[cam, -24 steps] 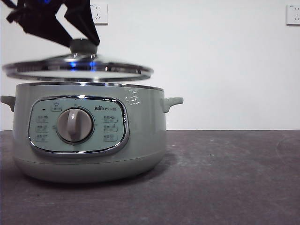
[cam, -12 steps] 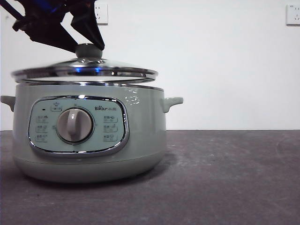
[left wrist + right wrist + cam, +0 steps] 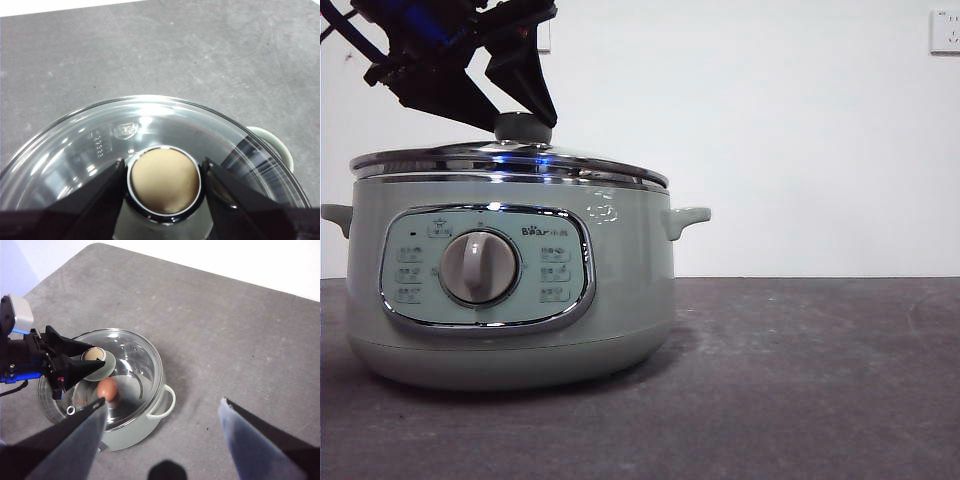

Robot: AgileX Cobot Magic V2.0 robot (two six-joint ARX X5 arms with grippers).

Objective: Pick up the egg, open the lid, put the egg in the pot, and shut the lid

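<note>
We saw the pot (image 3: 510,290), broad, round and sage green with a chrome-framed panel, standing on the matte grey table (image 3: 800,380). A second before, the lid (image 3: 510,162) had hung above it; by this moment its chrome rim had come down onto the pot, so closing looked nearly finished. Our left gripper (image 3: 523,118) was clamped on the pale knob (image 3: 162,180). Through the glass lay the smooth brown egg (image 3: 107,389), inside. Our right gripper (image 3: 162,412) waited above, jaws spread, empty.
</note>
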